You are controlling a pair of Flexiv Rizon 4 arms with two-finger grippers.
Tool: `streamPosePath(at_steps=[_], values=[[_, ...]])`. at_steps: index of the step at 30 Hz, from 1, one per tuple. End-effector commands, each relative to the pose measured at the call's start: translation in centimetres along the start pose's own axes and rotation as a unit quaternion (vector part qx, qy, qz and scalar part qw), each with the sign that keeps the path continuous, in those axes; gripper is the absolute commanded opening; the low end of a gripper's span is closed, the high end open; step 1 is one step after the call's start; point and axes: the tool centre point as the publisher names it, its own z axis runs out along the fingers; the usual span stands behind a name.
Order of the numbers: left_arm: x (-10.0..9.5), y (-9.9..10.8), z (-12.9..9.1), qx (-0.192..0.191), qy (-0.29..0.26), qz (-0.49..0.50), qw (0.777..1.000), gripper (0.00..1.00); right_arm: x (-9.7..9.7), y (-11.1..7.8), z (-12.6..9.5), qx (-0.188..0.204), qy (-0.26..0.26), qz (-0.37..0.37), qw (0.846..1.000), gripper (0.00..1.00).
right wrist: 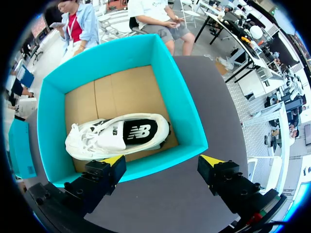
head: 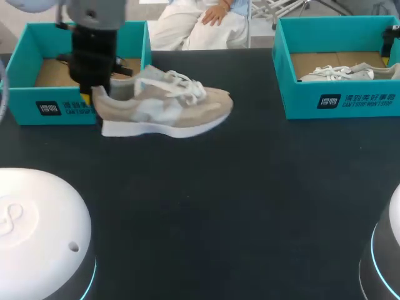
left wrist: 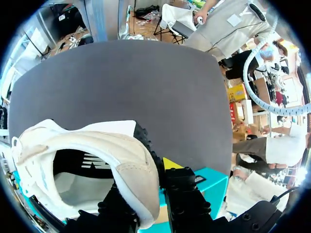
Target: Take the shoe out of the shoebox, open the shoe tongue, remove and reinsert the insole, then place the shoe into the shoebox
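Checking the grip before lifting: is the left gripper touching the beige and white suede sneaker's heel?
Touching. In the left wrist view the left gripper clamps the heel collar of the beige sneaker from both sides.

1. Beige shoe (head: 165,106): upright, toe toward 3 o'clock, at the table's 11 o'clock
2. Left box (head: 25,103): teal, open, at 11 o'clock of its heel
3. Right box (head: 300,100): teal, at 1 o'clock, holds a white shoe (head: 340,73)

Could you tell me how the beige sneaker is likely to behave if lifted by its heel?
The left hand grips the beige sneaker only by its heel collar, so the toe would likely droop. That collar looks soft and may squash or slip. Its flat sole should sit stably.
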Motion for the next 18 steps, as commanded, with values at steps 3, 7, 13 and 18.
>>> streamPosePath(at_steps=[3, 7, 13, 18], values=[[-6.6, -0.8, -0.2, 0.014, -0.001, 0.016, 1.0, 0.0, 0.0, -0.1, 0.0, -0.001, 0.0, 0.001, 1.0, 1.0], [-10.1, -2.4, -0.6, 0.006, -0.013, 0.035, 0.999, 0.0, 0.0, -0.1, 0.0, -0.001, 0.0, 0.001, 1.0, 1.0], [-14.5, -3.6, 0.0, 0.002, -0.004, 0.057, 0.998, 0.0, 0.0, -0.1, 0.0, -0.001, 0.0, 0.001, 1.0, 1.0], [-15.9, -4.5, 0.6, -0.009, -0.004, 0.066, 0.998, 0.0, 0.0, -0.1, 0.0, -0.001, 0.0, 0.001, 1.0, 1.0]])
